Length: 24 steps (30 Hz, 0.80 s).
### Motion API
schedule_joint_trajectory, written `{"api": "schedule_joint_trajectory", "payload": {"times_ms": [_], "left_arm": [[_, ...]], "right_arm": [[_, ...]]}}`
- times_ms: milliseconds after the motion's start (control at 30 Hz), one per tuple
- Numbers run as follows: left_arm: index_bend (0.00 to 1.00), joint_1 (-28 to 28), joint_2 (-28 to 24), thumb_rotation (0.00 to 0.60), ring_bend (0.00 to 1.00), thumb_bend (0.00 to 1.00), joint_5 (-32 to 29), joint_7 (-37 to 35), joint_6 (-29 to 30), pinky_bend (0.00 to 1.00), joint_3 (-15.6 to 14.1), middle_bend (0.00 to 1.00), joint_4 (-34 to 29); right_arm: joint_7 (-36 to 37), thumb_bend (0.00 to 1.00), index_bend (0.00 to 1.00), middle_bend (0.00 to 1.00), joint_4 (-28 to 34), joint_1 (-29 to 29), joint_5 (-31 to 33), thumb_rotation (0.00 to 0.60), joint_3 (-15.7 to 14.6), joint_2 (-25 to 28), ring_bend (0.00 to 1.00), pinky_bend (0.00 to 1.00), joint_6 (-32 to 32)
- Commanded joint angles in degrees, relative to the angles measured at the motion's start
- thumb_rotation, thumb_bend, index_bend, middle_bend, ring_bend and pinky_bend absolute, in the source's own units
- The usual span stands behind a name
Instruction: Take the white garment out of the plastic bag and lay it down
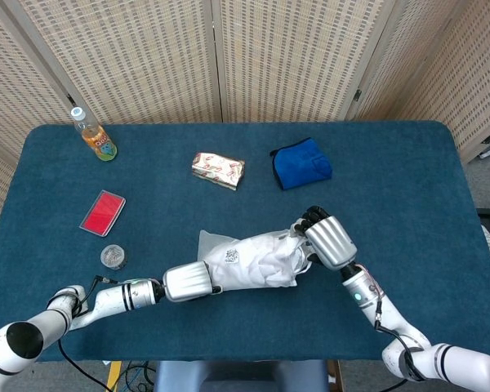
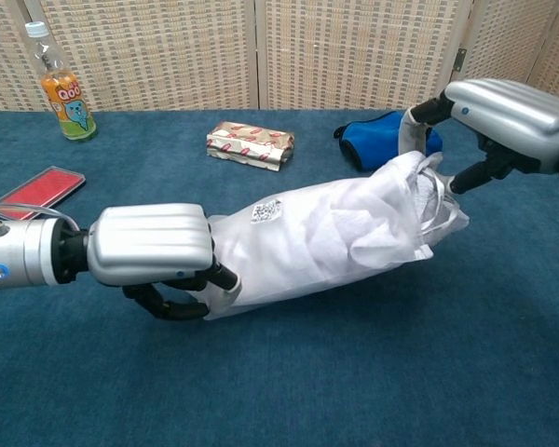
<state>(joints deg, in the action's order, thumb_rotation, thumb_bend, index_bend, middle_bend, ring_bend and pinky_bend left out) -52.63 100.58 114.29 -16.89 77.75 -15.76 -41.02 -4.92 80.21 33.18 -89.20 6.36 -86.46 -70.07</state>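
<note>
Both hands grip plastic bag [image 2: 289,251]: left hand [image 2: 154,256] at closed end; right hand [image 2: 503,116] at mouth.

The plastic bag [image 1: 249,263] is held sloping, its mouth end raised off the table [image 1: 408,204], the garment [image 2: 354,233] in it. Behind the bag sit the foil packet [image 1: 218,170] and, right of that, the folded cloth [image 1: 301,163]. Left of the bag lie the tin [image 1: 113,257] and card [image 1: 102,212]; the bottle [image 1: 93,135] stands far behind-left.
</note>
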Motion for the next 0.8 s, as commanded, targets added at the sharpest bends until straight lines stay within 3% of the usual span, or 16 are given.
{"api": "schedule_joint_trajectory", "payload": {"times_ms": [33, 800], "left_arm": [[0.58, 0.29, -0.31, 0.6, 0.93, 0.47, -0.11, 0.16, -0.01, 0.81, -0.14, 1.0, 0.02], [0.59, 2.91, -4.8, 0.6, 0.93, 0.48, -3.22, 0.52, -2.44, 0.81, -0.05, 1.0, -0.68]], "right_arm": [[0.24, 0.68, 0.9, 0.53, -0.03, -0.13, -0.08, 0.6, 0.03, 0.25, 0.37, 0.27, -0.3], [4.02, 0.68, 0.93, 0.56, 1.62, -2.13, -0.14, 0.6, 1.35, 5.37, 0.41, 0.27, -4.25]]}}
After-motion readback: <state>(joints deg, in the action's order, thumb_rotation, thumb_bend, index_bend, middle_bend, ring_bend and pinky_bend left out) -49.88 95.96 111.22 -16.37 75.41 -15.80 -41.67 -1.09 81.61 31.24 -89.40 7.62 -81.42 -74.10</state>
